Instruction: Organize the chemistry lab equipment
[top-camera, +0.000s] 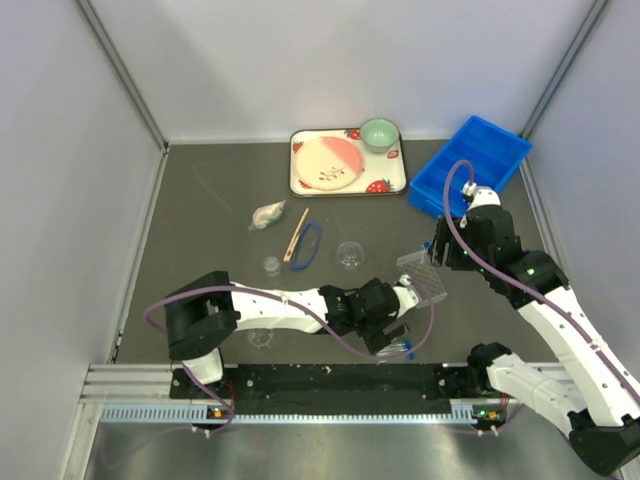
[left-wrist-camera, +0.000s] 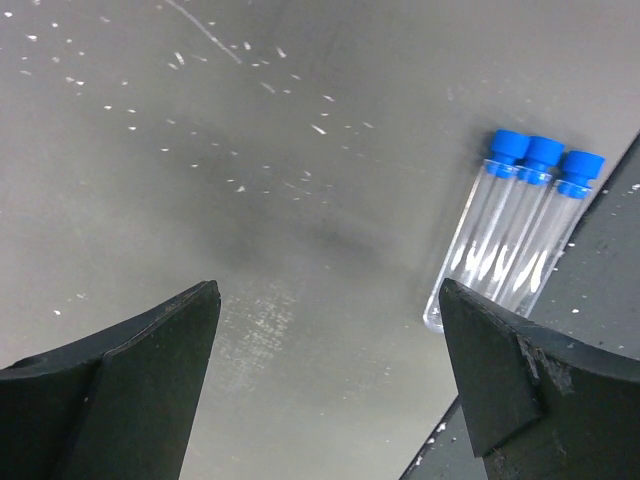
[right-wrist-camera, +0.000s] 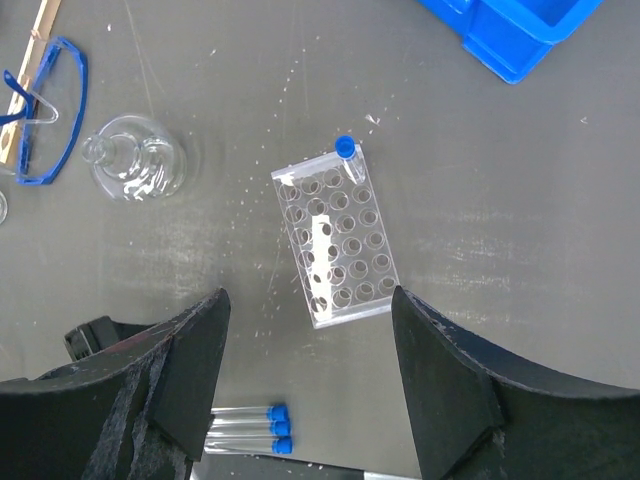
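Holds the left gripper (left-wrist-camera: 330, 400) wide open above the dark grey tabletop (left-wrist-camera: 250, 150), with nothing between its black fingers (left-wrist-camera: 130, 380). Finds three thin clear blue-capped tubes (left-wrist-camera: 520, 225) just ahead of that gripper's right finger, lying flat, side by side and touching, caps pointing away from it, right at the tabletop's edge. Holds the right gripper (right-wrist-camera: 310, 400) open as well, raised over the table and gripping nothing. Looks down on the clear rectangular tube rack (right-wrist-camera: 335, 235) just ahead of this gripper, in line with the gap between the fingers, with a single blue-capped tube (right-wrist-camera: 346, 150) standing in a far corner hole. Shows a small clear glass flask (right-wrist-camera: 135, 165) ahead and to the left, then a blue ring-shaped frame (right-wrist-camera: 50, 110) farther left, with a thin wooden stick (right-wrist-camera: 30, 50) lying against it. Catches a blue plastic bin (right-wrist-camera: 520, 30) far ahead to the right.
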